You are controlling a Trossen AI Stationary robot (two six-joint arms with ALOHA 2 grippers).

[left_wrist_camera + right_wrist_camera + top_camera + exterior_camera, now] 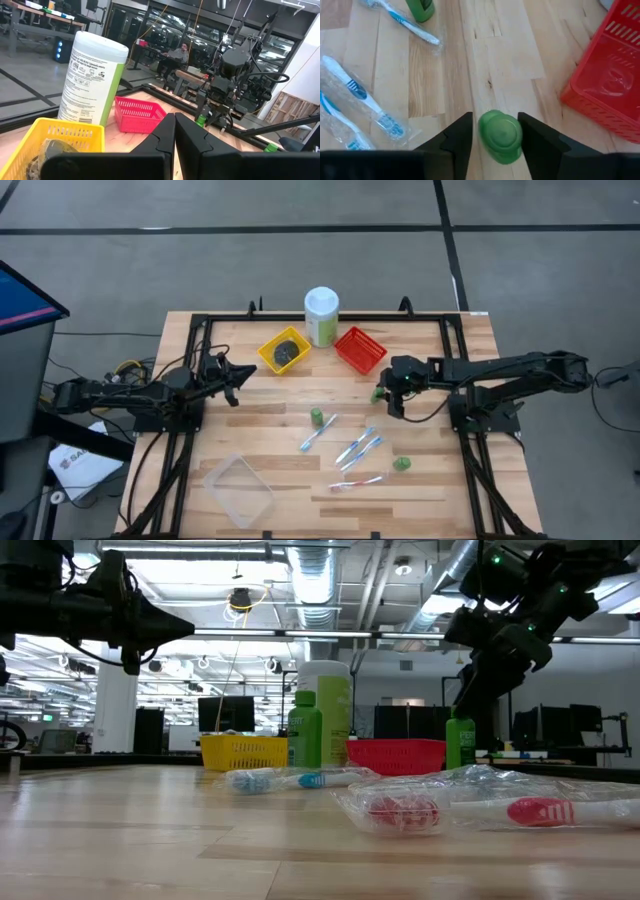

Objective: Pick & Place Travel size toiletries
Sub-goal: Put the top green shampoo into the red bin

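My right gripper (385, 393) hangs just in front of the red basket (360, 348), closing on a small green bottle (500, 136). Two more green bottles stand on their bases on the wood, one mid-table (316, 417) and one nearer the front (402, 465). Several wrapped toothbrushes (356, 447) lie flat between them. A dark round thing lies in the yellow basket (268, 358). My left gripper (232, 376) hovers shut beside that basket, touching nothing. My right gripper is about to pinch the green bottle at its capped top (496, 127) between its two fingers (461, 137), coming from above and pointing down. The bottle stays upright below the fingers (460, 743). Its base still rests on the table.
The tall pale-green canister with a white cap (321, 315) stands at the far edge between the two baskets. A clear plastic container (238, 488) sits near the front left. A black frame (190, 370) runs around the table. Bare wood lies at the front right.
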